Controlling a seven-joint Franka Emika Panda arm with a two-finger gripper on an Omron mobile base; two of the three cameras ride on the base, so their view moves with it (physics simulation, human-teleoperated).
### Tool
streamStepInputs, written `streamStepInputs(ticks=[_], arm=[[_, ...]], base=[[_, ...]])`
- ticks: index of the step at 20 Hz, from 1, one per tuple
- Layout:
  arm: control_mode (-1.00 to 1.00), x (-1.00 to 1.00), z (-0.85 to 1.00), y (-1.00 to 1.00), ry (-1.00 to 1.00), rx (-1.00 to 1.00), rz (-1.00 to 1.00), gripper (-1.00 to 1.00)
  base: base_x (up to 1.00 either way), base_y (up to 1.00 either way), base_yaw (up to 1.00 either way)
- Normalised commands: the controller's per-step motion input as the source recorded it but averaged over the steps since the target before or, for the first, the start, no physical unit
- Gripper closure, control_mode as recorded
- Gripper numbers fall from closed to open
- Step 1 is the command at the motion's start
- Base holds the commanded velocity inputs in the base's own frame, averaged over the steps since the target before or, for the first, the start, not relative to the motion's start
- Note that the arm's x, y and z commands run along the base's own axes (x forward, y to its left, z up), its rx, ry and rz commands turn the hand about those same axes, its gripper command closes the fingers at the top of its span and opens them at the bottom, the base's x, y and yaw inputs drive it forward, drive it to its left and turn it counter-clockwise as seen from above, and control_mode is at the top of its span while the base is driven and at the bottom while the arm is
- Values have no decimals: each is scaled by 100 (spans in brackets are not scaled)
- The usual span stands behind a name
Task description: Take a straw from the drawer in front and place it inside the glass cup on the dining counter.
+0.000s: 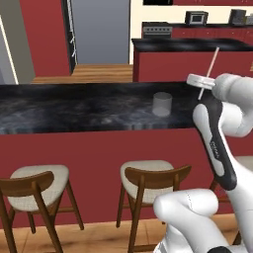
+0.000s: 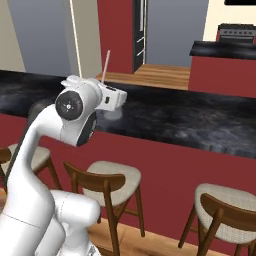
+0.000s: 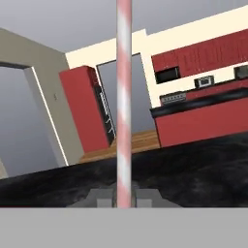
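The table [image 1: 74,111] is a long top of glossy black marbled stone on a dark red base, with wooden stools [image 1: 148,180] on its near side. Behind it I see red cabinets, a wooden floor and a grey doorway. In the left base view the glass cup [image 1: 161,104] stands on the table, left of my wrist; in the right base view my hand covers that place. The hand view shows the straw [image 3: 124,97] close, with pink and white stripes. My claw [image 3: 124,197] is nearly closed on the straw, holding it upright over the table, with my forearm reaching forward.
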Motion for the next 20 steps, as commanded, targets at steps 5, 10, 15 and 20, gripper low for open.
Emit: streamStepInputs(ticks=[5, 10, 15, 20], arm=[[-100, 19, 0, 12, -16, 8, 28, 100], [-100, 29, 1, 28, -7, 1, 17, 100], [-100, 43, 22, 5, -1, 0, 22, 100], [-100, 36, 9, 0, 0, -8, 18, 100]], base=[[0, 0, 0], [0, 0, 0], [0, 0, 0], [0, 0, 0]])
